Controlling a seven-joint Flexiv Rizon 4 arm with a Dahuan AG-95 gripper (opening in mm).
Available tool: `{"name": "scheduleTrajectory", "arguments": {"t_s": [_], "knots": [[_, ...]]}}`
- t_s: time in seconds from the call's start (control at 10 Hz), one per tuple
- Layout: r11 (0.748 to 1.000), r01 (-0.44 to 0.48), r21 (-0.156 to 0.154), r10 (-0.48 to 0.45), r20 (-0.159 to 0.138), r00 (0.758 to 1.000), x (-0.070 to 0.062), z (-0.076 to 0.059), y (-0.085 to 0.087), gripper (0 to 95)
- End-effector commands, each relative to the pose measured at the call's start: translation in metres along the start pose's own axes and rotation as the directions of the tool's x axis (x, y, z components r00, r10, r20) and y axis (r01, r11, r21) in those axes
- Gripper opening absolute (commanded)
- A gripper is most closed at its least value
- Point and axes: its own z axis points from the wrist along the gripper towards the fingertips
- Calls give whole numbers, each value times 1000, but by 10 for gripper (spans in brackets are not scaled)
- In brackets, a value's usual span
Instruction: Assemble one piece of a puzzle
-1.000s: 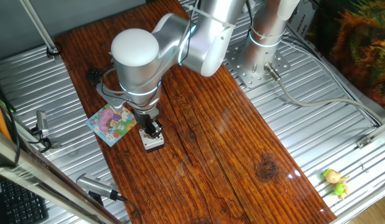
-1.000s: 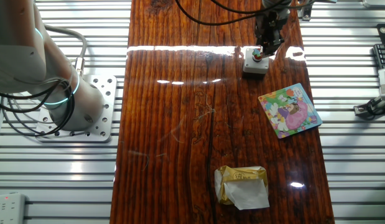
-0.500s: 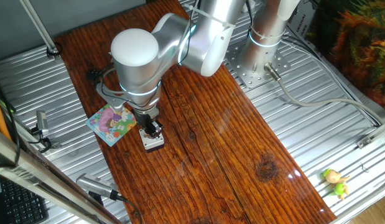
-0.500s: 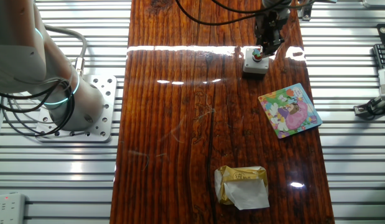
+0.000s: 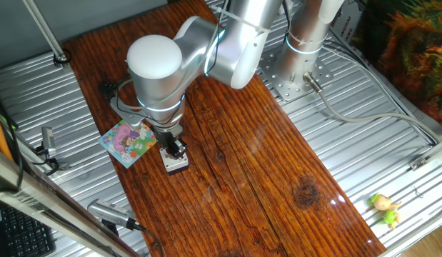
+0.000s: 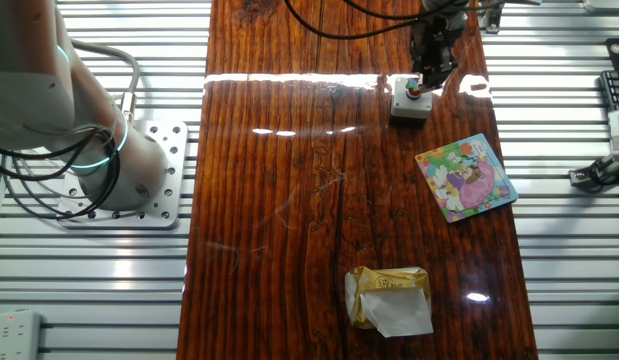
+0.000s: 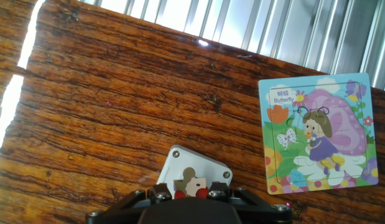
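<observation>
The puzzle (image 7: 316, 134) is a small pastel butterfly board lying flat on the wooden table, also seen in the fixed views (image 5: 126, 141) (image 6: 465, 177). My gripper (image 7: 191, 190) hangs just over a small grey box (image 7: 180, 167) (image 6: 408, 107) (image 5: 176, 164), beside the board. The piece (image 7: 191, 180), whitish with red marks, sits between the two fingers, which stand close against its sides. In the fixed views the gripper (image 5: 174, 148) (image 6: 421, 84) points straight down, and a speck of red and green shows at its tip.
A crumpled yellow and white wrapper (image 6: 389, 298) lies near the table's other end. The arm's base plate (image 6: 149, 170) stands on the slatted metal beside the wood. A metal-handled tool (image 5: 110, 214) and a small yellow toy (image 5: 385, 208) lie off the table.
</observation>
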Motion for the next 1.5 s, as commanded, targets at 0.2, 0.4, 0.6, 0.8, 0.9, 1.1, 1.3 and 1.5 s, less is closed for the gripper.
{"name": "scheduleTrajectory", "arguments": {"t_s": [0.2, 0.4, 0.6, 0.8, 0.9, 1.1, 1.3, 1.5], "knots": [[1000, -7, 3, 7, 14, 1000, 1, 0, -1, 380], [1000, -4, 4, 4, 15, 1000, 1, 0, -1, 380], [1000, -5, 3, 5, 14, 1000, 1, 0, -1, 380], [1000, -9, 3, 9, 19, 1000, 1, 0, -1, 380], [1000, -10, 3, 10, 20, 1000, 1, 0, -1, 380], [1000, -11, 3, 11, 21, 1000, 1, 0, -1, 380], [1000, -10, 0, 10, 23, 1000, 1, 0, -1, 380], [1000, -12, -1, 12, 22, 1000, 0, 2, -1, 380]]}}
